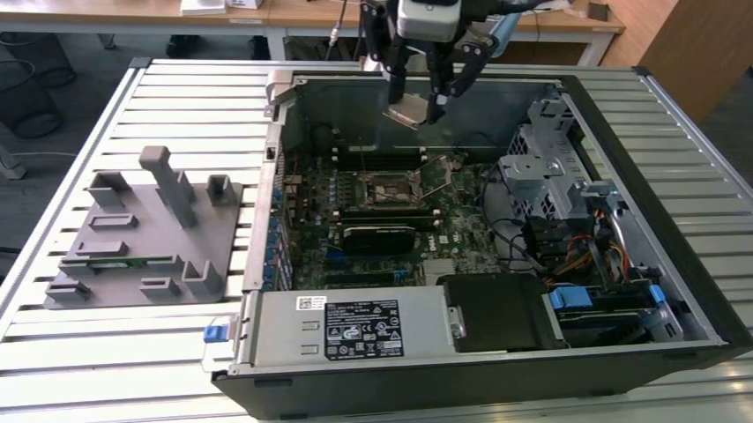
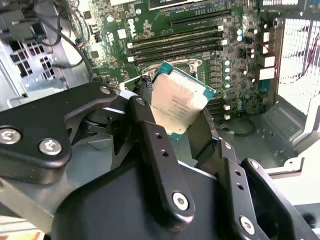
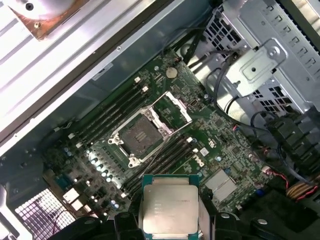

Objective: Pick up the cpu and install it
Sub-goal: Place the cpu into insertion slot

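Tool (image 1: 419, 107) is clenched on the cpu (image 1: 411, 113), holding it by two opposite edges, tilted, in the air above the motherboard (image 1: 453, 233) of the open computer case (image 1: 668, 220). The black socket (image 3: 139, 136) lies below it, apart, with its metal frame lifted open.

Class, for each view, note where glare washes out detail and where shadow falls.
Second wrist view: daylight bleaches the perforated grey case wall. First wrist view: the shiny silver square cpu gleams softly, without hard glare. Exterior view: the green motherboard sits dim below the black pincer.
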`<state>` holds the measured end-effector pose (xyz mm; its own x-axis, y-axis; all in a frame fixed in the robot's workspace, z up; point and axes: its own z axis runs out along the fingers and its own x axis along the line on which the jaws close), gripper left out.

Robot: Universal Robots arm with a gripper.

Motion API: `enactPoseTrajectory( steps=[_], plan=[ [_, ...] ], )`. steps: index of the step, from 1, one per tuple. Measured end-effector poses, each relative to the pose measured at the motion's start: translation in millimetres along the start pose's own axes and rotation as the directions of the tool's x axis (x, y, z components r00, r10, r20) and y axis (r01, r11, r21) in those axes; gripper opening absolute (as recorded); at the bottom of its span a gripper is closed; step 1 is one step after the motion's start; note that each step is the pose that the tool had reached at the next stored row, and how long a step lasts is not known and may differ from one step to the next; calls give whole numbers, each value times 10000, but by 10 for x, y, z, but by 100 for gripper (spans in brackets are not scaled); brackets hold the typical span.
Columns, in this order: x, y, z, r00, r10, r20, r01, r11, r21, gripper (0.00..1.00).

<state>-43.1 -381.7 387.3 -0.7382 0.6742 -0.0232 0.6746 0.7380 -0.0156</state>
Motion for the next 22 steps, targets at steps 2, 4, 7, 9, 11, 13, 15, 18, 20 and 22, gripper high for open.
enactPoseTrajectory(
  steps=[2, 4, 7, 9, 11, 13, 15, 18, 20, 22],
  plan=[
    [1, 1, 3, 9996, 277, -3, -277, 9996, 7, 53],
    [2, 2, 6, 9985, 556, -4, -556, 9985, 16, 53],
    [4, 3, 11, 9951, 989, -8, -989, 9951, 27, 53],
    [5, 4, 16, 9915, 1300, -13, -1300, 9915, 34, 53],
    [5, 5, 19, 9869, 1610, -16, -1610, 9869, 43, 53],
    [5, 6, 23, 9817, 1902, -18, -1902, 9817, 52, 53],
    [6, 6, 28, 9760, 2177, -22, -2177, 9760, 59, 53],
    [6, 7, 38, 9657, 2596, -26, -2596, 9657, 68, 53],
    [7, 7, 53, 9570, 2900, -29, -2900, 9570, 76, 53],
    [7, 7, 69, 9461, 3238, -32, -3238, 9461, 86, 53]
  ],
)
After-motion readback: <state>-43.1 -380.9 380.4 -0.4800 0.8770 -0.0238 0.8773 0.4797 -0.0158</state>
